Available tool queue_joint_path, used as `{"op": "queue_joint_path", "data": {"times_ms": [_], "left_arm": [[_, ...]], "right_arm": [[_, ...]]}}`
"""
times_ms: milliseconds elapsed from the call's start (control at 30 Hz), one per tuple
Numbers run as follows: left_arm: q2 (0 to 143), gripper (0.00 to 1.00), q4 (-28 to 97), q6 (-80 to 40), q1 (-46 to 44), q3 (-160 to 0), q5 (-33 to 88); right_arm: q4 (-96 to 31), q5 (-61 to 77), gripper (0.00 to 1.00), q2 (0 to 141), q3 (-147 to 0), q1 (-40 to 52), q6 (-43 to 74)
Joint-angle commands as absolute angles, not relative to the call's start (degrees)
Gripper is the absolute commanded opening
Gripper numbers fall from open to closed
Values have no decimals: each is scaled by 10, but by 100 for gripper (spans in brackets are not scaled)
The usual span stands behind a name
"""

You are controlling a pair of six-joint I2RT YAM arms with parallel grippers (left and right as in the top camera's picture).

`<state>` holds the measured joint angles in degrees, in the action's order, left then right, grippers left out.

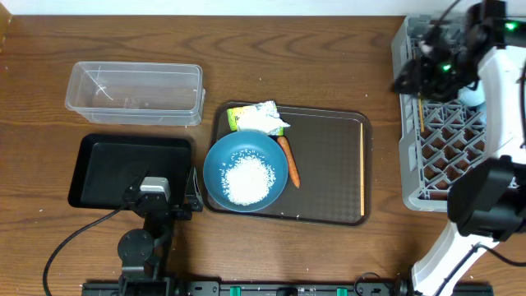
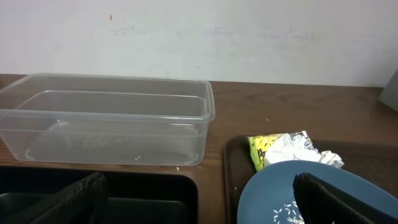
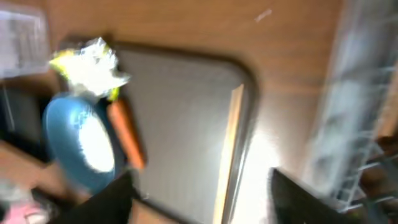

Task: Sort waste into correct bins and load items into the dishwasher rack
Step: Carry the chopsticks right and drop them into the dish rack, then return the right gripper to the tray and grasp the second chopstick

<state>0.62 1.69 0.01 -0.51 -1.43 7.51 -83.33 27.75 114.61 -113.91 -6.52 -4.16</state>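
A large blue bowl holding white rice sits on the brown tray. An orange carrot and a crumpled wrapper lie beside the bowl. One wooden chopstick lies along the tray's right side, and another rests in the grey dishwasher rack, near a light-blue cup. My right gripper hovers over the rack's far left corner. In its blurred wrist view it is open and empty. My left gripper rests open by the black tray.
The clear container stands behind the black tray and appears close ahead as the clear container in the left wrist view. There the bowl and wrapper lie to the right. The right arm's white links cross the rack's right side.
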Motion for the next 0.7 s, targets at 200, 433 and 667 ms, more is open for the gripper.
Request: {"op": "queue_joint_path", "data": {"times_ms": [200, 433, 667], "left_arm": [[3, 98, 32, 2, -7, -2, 83], [3, 98, 32, 2, -7, -2, 83], [3, 98, 32, 2, -7, -2, 83]], "right_arm": [[-804, 74, 99, 1126, -1059, 91, 124], [-722, 49, 99, 1126, -945, 134, 168], [-654, 51, 96, 1126, -853, 124, 182]]}}
